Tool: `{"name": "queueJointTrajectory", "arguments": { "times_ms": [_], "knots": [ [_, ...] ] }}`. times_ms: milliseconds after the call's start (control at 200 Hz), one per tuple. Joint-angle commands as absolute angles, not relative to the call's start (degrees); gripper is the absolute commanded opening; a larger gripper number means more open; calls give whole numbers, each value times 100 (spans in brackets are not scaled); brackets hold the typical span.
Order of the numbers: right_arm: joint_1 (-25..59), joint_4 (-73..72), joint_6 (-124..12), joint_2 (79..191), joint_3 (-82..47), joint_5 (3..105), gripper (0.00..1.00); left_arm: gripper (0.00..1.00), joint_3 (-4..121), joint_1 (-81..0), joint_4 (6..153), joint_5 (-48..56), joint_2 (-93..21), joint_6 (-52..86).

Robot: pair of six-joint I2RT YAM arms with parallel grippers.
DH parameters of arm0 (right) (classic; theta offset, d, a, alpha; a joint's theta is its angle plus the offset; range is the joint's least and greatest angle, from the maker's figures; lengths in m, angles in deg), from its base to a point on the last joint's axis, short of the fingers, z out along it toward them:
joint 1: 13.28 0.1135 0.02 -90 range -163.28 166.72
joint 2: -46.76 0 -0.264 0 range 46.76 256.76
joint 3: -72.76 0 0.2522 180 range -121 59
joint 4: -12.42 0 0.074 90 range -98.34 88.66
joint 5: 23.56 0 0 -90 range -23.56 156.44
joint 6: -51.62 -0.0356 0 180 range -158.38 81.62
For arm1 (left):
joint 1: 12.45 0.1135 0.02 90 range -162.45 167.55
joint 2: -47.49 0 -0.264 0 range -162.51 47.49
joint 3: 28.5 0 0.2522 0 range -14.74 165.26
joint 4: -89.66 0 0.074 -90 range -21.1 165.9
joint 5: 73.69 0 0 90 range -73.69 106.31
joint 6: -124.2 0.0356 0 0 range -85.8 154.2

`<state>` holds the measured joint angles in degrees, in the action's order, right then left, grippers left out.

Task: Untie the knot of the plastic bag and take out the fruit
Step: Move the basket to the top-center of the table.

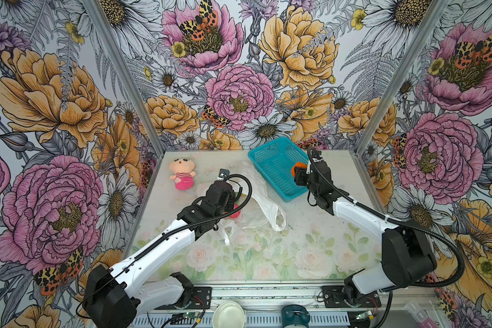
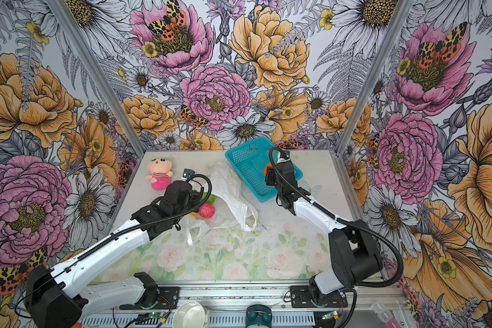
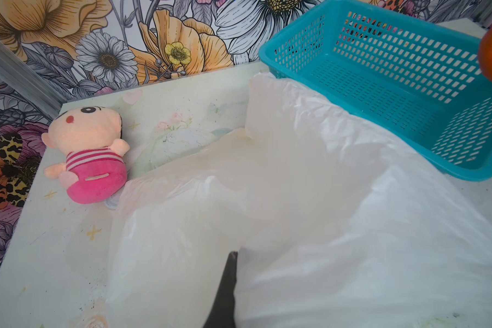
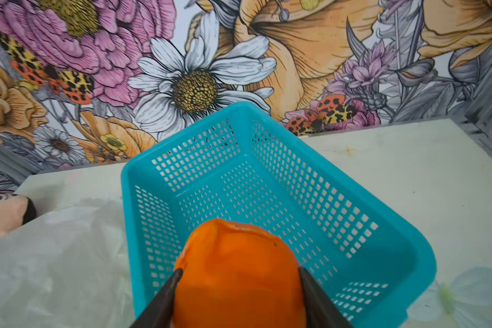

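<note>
In both top views, the right gripper [image 1: 299, 175] is holding a round orange toy fruit [image 1: 299, 167] over the teal plastic mesh basket [image 1: 270, 166] at the back of the table [image 1: 296, 250]. The thin, crinkly white plastic bag [image 1: 264, 203] is lying crumpled in the middle, just beside the basket, with one loop handle [image 1: 278, 221] loose. A pink-red bumpy ball [image 2: 207, 210] and a green fruit [image 2: 210, 198] are peeking out by the left arm [image 2: 120, 238]. A pink plush doll [image 1: 181, 173] is lying at the back left.

In the left wrist view, the left gripper [image 3: 233, 284] is squeezed tight, pinching the bag's thin film.

In the right wrist view, two dark fingers [image 4: 165, 298] are hugging the orange fruit from both sides, above the basket.
</note>
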<state>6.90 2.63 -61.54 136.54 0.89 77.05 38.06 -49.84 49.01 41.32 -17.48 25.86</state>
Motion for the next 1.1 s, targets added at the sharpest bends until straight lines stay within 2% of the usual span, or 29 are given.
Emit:
{"name": "queueJointTrajectory", "arguments": {
  "times_ms": [0,180,425,850,1095],
  "knots": [
    [536,-251,-6182,14122,-426,7460,7,0,3782,-5049,4978,4259,-1750,2725],
    [377,-465,-6099,14764,-858,7375,6,0,3851,-5073,4958,4453,-1919,2809],
    [359,-674,-6153,14683,-583,7636,4,0,3962,-5204,4917,4513,-2117,2907],
    [762,-802,-6571,12835,1482,8041,4,0,3853,-5288,4910,4501,-1807,2849],
    [966,-940,-6673,12158,1997,8213,5,0,3793,-5323,4889,4454,-1658,2800]
  ]
}}
